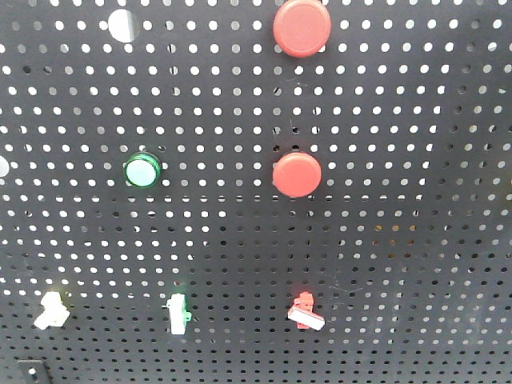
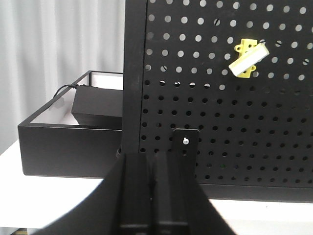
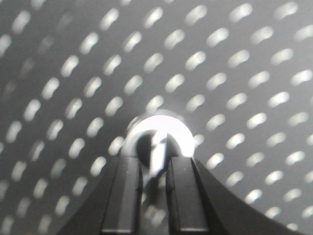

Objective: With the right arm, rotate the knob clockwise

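Mostly blurred: right pincer (image 3: 154, 165) narrow, straddling knob (image 3: 161, 123); contact unclear. Left pincer (image 2: 153, 159) closed.

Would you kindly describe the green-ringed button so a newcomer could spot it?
Start at the black pegboard. The green-ringed button sits mid-height on its left half. Unlike the red button to its right, its face is pale, rimmed green.

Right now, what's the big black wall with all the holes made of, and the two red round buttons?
The black pegboard looks like painted sheet metal with a matte finish: it is thin and flat with evenly punched holes, though it could be hardboard. The upper red button and lower red button look like smooth moulded plastic, with a soft sheen and rounded edges.
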Available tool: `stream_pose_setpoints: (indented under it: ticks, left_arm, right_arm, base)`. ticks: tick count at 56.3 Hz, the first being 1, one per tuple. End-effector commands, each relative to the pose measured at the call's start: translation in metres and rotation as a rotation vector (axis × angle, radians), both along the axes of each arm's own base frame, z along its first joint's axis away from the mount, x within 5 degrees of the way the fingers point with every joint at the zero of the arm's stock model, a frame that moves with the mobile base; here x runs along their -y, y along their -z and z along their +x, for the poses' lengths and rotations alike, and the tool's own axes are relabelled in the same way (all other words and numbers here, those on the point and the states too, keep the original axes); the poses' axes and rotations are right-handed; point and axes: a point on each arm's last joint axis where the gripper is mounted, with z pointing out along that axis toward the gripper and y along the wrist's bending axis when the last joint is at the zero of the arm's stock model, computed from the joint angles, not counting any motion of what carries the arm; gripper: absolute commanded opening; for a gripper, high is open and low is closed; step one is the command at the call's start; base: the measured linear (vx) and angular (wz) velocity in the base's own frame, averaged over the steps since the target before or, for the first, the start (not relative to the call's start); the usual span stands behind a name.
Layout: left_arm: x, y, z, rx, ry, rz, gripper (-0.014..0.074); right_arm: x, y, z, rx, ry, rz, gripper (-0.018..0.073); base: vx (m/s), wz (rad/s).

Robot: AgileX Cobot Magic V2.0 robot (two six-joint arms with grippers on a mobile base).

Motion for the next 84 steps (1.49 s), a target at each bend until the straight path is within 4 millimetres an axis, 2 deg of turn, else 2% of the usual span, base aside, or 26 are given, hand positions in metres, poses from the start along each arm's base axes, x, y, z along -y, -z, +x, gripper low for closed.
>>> stream_pose_setpoints:
  ticks: [1,9,18,23,33,47,52,57,69,76,84]
  left_arm:
    - [-0.001,-0.003,0.000,0.068,-0.011,-0.020,-0.0006]
    - [-0.001,-0.003,0.000,0.068,-0.011,-0.020,-0.0006]
    - [-0.001,-0.003,0.000,0.068,-0.011,-0.020,-0.0006]
    - [-0.001,-0.003,0.000,0.068,-0.011,-0.020,-0.0006]
    - [-0.001,-0.003,0.000,0.068,-0.011,-0.020,-0.0006]
    - [-0.001,-0.003,0.000,0.068,-0.011,-0.020,-0.0006]
    - [-0.001,-0.003,0.000,0.068,-0.011,-0.020,-0.0006]
    - [-0.001,-0.003,0.000,0.068,-0.011,-0.020,-0.0006]
    - [-0.001,-0.003,0.000,0.068,-0.011,-0.020,-0.0006]
    - [-0.001,-0.003,0.000,0.068,-0.011,-0.020,-0.0006]
    - [-0.001,-0.003,0.000,0.068,-0.011,-0.020,-0.0006]
  right_arm:
    - [0.000,-0.019,-0.006,0.144,-0.011,0.037,0.0227]
    - [0.000,-0.016,-0.004,0.110,-0.020,0.081,0.0143]
    - [0.000,-0.009,0.001,0.030,-0.027,0.144,-0.0014]
    - [0.000,-0.007,0.002,-0.001,-0.046,0.247,-0.0015]
    - [-0.001,-0.009,0.000,-0.032,-0.132,0.662,-0.0011]
    - [-0.003,-0.015,-0.002,-0.081,-0.350,1.441,-0.0010]
    - [-0.003,-0.017,-0.003,-0.086,-0.405,1.600,-0.0010]
    - [-0.002,-0.019,-0.003,-0.076,-0.432,1.651,-0.0009]
    - [-0.002,-0.019,-0.003,-0.064,-0.427,1.612,0.0012]
    - [-0.002,-0.019,-0.003,-0.063,-0.426,1.608,0.0069]
    - [-0.002,-0.018,-0.003,-0.076,-0.412,1.602,0.0190]
  base:
    - [0.00,0.00]
    - [0.00,0.00]
    - [0.00,0.00]
    - [0.00,0.00]
    - [0.00,0.00]
    - [0.00,0.00]
    - [0.00,0.00]
    - [0.00,0.00]
    - [0.00,0.00]
    - [0.00,0.00]
    - [0.00,0.00]
